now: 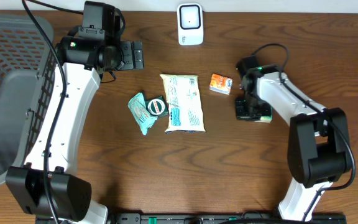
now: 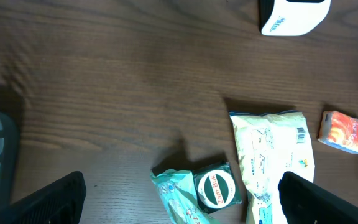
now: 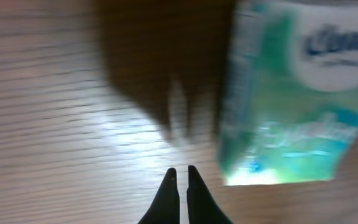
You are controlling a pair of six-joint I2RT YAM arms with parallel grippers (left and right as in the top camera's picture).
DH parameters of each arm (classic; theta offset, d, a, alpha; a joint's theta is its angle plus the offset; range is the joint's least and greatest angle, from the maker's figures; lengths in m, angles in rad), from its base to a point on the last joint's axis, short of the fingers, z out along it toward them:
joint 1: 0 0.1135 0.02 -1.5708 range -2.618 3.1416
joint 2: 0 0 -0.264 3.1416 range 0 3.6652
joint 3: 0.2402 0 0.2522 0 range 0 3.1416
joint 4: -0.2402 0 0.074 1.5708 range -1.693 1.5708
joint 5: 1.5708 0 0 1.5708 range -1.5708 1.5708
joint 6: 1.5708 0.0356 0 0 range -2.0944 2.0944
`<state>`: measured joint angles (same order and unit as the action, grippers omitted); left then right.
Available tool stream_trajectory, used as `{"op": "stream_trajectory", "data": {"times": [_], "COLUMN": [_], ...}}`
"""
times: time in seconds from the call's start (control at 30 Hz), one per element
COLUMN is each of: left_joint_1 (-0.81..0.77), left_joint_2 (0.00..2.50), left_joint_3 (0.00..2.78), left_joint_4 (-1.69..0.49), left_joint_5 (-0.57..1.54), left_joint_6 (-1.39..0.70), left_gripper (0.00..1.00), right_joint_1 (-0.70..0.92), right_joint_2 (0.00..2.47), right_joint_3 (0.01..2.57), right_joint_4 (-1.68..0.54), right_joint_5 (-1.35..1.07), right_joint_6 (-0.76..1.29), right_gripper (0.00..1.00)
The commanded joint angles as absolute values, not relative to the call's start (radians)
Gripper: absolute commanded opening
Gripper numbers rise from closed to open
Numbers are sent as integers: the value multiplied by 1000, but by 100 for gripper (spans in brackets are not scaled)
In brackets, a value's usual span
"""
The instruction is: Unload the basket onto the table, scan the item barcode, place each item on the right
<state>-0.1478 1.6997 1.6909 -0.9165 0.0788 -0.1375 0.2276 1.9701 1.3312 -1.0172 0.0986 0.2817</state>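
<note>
Five packets lay on the table (image 1: 104, 180), none of them lifted, and the white scanner (image 1: 190, 23) stood at the far edge, near the centre. The left arm (image 1: 73, 106) held its jaws wide and empty above bare wood at the far-left side of the group. In its wrist view the teal packet and a separate dark green one with a round label sat between the two fingers (image 2: 48, 202), the pale wipes pack (image 2: 271, 162) lay just beside them on the right, and the small orange packet (image 2: 347, 132) lay further right, apart. The pale pack's long axis ran from the scanner side back toward the robot, and a barcode (image 2: 301, 134) showed face-up at its far end, the end nearer the scanner. The right arm (image 1: 278, 93) had its jaws pressed shut on nothing, tips low over the wood, and the green pack (image 3: 297, 93) lay just beside them, to the right in that blurred wrist view; from overhead it sat under that wrist, well apart from the scanner. By my judgement the green pack was the item closest to any jaws, but shut jaws could not take it without opening, while the left arm, spread wide, was nearer the teal and pale packets and would have to descend and draw toward the robot to reach either
</note>
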Motion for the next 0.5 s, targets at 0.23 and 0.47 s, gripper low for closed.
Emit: {"op": "stream_trajectory", "data": {"times": [0.23,0.47], "left_joint_1": [-147,-147], "left_joint_2": [1694,1694], "left_joint_3": [1700,1700], "left_joint_4": [-920,-920], "left_joint_5": [69,69], "left_joint_6": [-143,-143], "left_gripper": [98,98], "right_joint_1": [102,17], "right_joint_2": [1965,1933], "right_joint_3": [1328,1340], "right_joint_4": [-1056,-1048], "right_joint_5": [122,36], "right_joint_6": [299,240], "right_gripper": [2,2]}}
